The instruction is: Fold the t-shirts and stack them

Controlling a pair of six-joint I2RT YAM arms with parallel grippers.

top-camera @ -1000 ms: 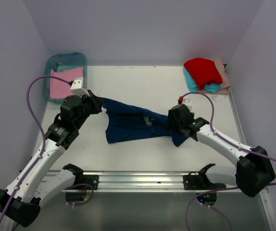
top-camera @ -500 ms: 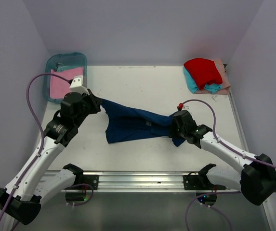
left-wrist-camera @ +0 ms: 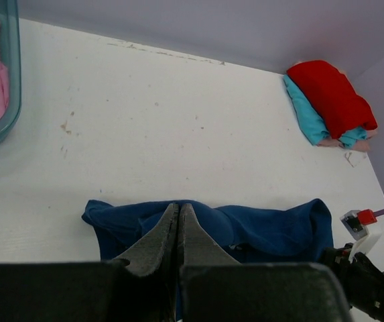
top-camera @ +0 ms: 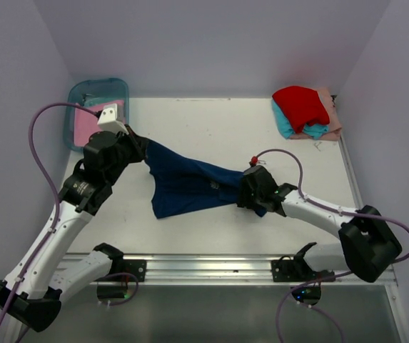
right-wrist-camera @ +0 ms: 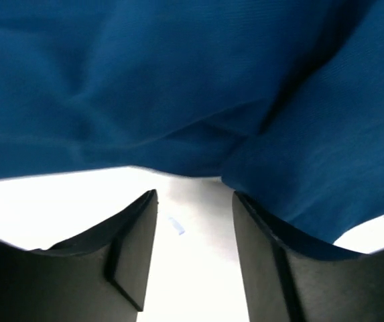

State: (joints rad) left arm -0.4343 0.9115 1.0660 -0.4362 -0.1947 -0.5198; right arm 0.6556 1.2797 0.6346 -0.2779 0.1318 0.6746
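Left gripper (left-wrist-camera: 179, 208): pinches a fold of the navy blue t-shirt (top-camera: 186, 187), jaws pressed together. Right gripper (right-wrist-camera: 195, 194): hovers partly open at the shirt's opposite end, fingers apart over bare table (top-camera: 211, 128), cloth just ahead, nothing between them. Lies rumpled across mid-table between both arms. Far right corner: red t-shirt (top-camera: 300, 103) atop teal t-shirt (top-camera: 284, 125) and peach t-shirt (top-camera: 330, 114). Far left: pink t-shirt (top-camera: 83, 128) inside teal bin (top-camera: 97, 84).

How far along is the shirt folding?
Done: a pile of red, teal and peach shirts sits far right. In hand: the navy shirt, left pincer shut on it, right pincer open beside it. Left: folding it, plus the pink shirt in the bin.
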